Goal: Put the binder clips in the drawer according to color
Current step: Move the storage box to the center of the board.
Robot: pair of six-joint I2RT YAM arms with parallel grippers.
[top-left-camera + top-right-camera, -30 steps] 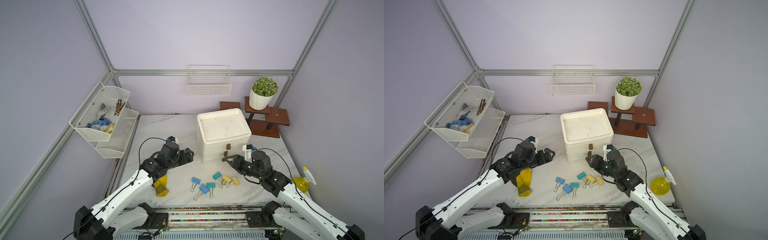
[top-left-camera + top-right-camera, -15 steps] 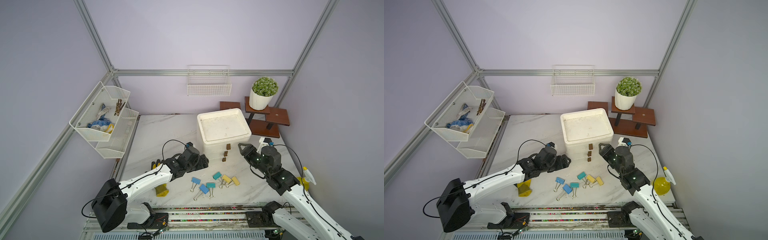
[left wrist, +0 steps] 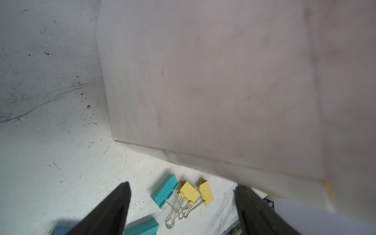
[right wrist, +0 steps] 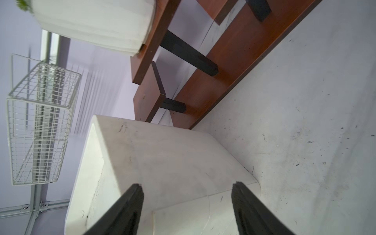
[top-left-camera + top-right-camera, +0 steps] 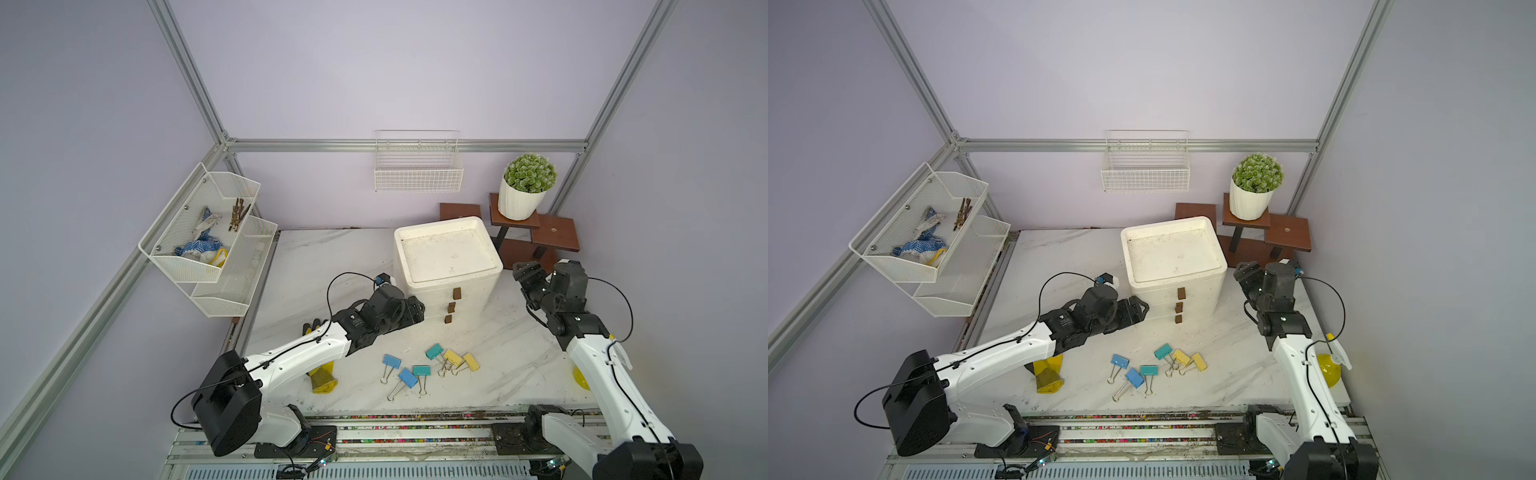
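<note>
The six binder clips (image 5: 421, 370) lie in a loose row near the counter's front edge, wire handles pointing frontward, just in front of the closed drawer unit (image 5: 478, 286). The left gripper (image 5: 419, 309), at the unit's front-left corner, is nearer them. The right gripper (image 5: 520, 271) hangs beyond the unit's right side. Both jaws stand apart, holding nothing.

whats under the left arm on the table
A yellow rubber glove: its cuff end shows in both top views, and dark fingertips poke out beyond the left arm. The arm covers the glove's middle.
</note>
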